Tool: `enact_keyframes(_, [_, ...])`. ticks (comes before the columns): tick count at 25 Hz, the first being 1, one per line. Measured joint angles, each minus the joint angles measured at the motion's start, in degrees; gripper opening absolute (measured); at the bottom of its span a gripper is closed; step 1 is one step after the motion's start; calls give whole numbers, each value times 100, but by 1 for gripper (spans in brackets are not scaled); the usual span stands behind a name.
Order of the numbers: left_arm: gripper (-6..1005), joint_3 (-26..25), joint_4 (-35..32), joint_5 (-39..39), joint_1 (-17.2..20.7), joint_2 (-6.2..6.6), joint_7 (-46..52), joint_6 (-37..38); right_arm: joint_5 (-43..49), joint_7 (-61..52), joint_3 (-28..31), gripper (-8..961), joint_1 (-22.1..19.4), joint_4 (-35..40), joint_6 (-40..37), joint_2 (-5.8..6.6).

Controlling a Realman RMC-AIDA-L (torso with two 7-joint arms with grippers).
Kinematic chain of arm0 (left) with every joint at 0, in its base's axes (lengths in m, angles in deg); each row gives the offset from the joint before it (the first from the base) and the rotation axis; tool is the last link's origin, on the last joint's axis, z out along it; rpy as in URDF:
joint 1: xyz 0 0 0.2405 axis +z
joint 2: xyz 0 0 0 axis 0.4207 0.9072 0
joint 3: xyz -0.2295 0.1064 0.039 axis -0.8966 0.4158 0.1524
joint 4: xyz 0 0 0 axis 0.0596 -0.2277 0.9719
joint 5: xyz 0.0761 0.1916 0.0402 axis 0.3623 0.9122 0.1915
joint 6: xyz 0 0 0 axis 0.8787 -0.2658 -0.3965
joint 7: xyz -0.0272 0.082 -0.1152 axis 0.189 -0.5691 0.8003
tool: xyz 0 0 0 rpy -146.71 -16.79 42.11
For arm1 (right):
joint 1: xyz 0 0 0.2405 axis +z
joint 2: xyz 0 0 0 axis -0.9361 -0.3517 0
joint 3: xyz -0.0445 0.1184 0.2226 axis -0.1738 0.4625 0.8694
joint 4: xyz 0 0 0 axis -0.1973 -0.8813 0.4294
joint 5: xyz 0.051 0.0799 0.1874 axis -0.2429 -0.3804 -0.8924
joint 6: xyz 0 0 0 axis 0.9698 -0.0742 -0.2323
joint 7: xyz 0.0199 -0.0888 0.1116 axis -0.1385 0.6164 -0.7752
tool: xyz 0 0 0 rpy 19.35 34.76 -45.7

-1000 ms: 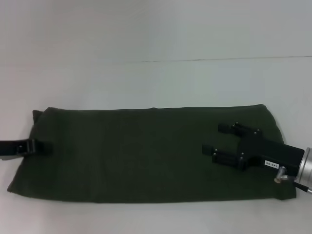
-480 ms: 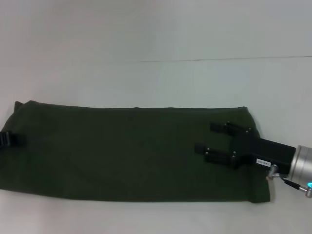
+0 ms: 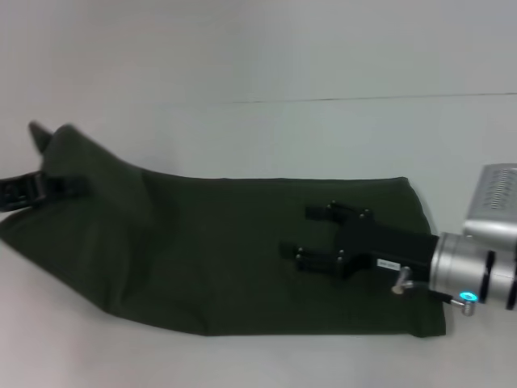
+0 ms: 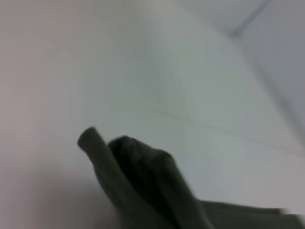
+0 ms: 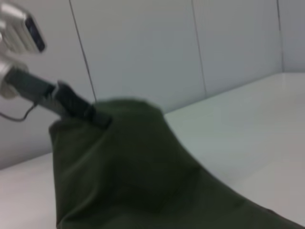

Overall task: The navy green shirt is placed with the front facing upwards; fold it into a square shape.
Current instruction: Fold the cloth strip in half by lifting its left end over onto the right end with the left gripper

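Lifting the navy green shirt (image 3: pixel 218 250) by its left end with the left end effector (image 3: pixel 50 187) clamped; long axis running left-right on the bench (image 3: pixel 258 65); right end effector (image 3: pixel 311 234) spread wide, resting over the right half

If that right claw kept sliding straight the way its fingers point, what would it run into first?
Probably only more of the navy green shirt: the right gripper, open, points along it toward the end raised by the left gripper. Its height above the cloth is unclear.

light: even, soft, diffuse | shadows: faint | focus: wrist views blurred, head hazy
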Motion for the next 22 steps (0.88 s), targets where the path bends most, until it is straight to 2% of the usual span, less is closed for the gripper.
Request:
enact_keyframes(2, [76, 65, 31, -312, -17, -57, -15, 190, -5, 56, -40, 885, 112, -155, 215, -4])
enact_keyframes(5, [76, 277, 62, -739, -44, -218, -65, 390, 10, 133, -70, 885, 249, -391, 535, -13])
enact_keyframes(8, [75, 723, 185, -1343, -52, -329, -116, 458, 4, 258, -82, 885, 333, -581, 755, -22])
enact_keyframes(13, [75, 1390, 602, -2368, -71, -329, -228, 367, -18, 315, -66, 886, 425, -732, 966, -39])
enact_keyframes(18, [76, 1579, 1027, -2726, -204, -333, -412, 179, -21, 320, -34, 886, 412, -752, 1044, -30])
enact_keyframes(22, [82, 1741, 1375, -2814, -324, -333, -545, -89, -27, 263, 66, 886, 247, -622, 884, 17])
